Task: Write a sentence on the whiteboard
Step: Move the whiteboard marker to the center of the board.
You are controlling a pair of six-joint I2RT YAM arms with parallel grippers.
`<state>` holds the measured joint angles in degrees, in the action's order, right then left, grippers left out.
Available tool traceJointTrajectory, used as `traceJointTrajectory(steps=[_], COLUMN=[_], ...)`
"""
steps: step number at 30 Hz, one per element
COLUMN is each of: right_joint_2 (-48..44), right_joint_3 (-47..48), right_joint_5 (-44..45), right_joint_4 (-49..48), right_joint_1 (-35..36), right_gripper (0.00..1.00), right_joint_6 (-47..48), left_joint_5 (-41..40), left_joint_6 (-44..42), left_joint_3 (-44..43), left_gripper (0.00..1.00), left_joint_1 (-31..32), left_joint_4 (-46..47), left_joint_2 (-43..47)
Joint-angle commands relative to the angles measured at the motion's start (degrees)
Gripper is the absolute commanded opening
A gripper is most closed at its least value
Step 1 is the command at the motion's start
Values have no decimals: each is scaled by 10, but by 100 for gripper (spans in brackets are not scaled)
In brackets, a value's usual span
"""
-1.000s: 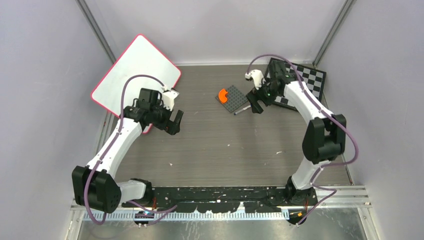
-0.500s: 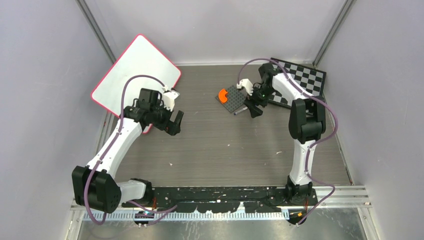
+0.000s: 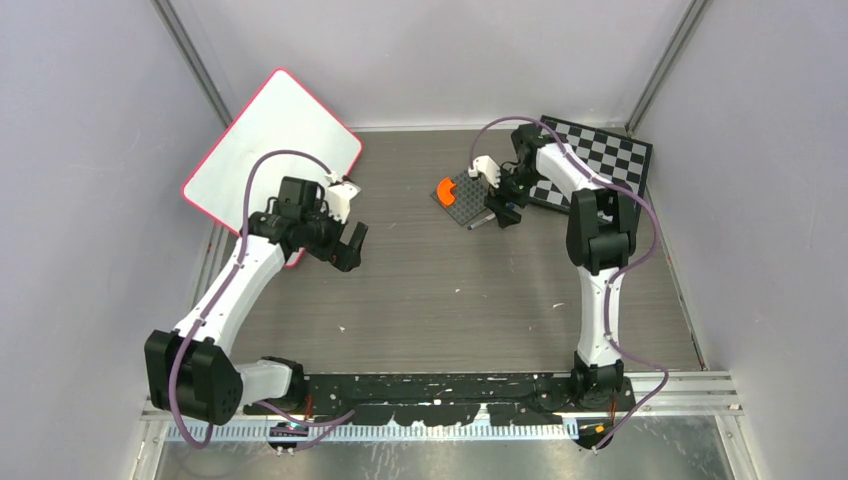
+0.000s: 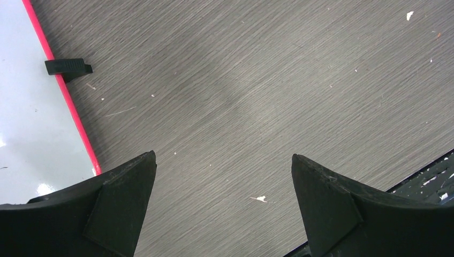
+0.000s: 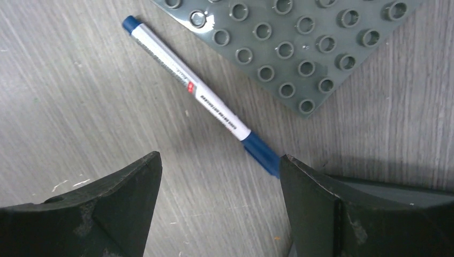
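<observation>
The whiteboard, white with a red-pink rim, lies tilted at the far left; its edge shows in the left wrist view. No writing shows on it. A blue-and-white marker lies on the table beside a grey studded plate; it also shows in the top view. My right gripper is open just above the marker, whose blue end reaches the right finger. My left gripper is open and empty over bare table by the whiteboard's near corner.
The grey studded plate carries an orange piece. A black-and-white checkered board lies at the far right. A small black clip sits at the whiteboard's rim. Grey walls enclose the table.
My right arm has swung left and its gripper has come down over the marker next to the studded plate. The left arm has not moved.
</observation>
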<state>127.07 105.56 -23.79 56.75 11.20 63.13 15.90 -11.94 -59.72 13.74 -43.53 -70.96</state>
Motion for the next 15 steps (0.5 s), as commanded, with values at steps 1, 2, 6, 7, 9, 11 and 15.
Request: traceJointTrajectory(steps=[1,2,6,7,9,11,15], right_joint_2=[25,31,62,67,70,63,31], right_joint_3=[35,37,56,59,54,36,-27], right_joint_5=[3,4,8,11,18,28,54], right_joint_4=[-17,-20,-4,3,15,22,19], right_joint_1=[4,4,6,6,7,7,6], right_gripper=[84,84,81,79,72,62,39], right_joint_6=[24,26,34,37,45,52,59], left_joint_5=[2,1,-2,-5,-6,-6,0], left_joint_6=[-8,-8,-8,-9,-9,-9,-9], left_joint_3=[1,1,2,2,3,4,2], left_gripper=[100,100,100,100,100,100,100], left_joint_1=[-3,-3,-3,-3,-3,-3,-3], left_joint_4=[8,9,9,10,11,11,10], left_joint_2=[-4,-5,-8,-8,-8,-8,-10])
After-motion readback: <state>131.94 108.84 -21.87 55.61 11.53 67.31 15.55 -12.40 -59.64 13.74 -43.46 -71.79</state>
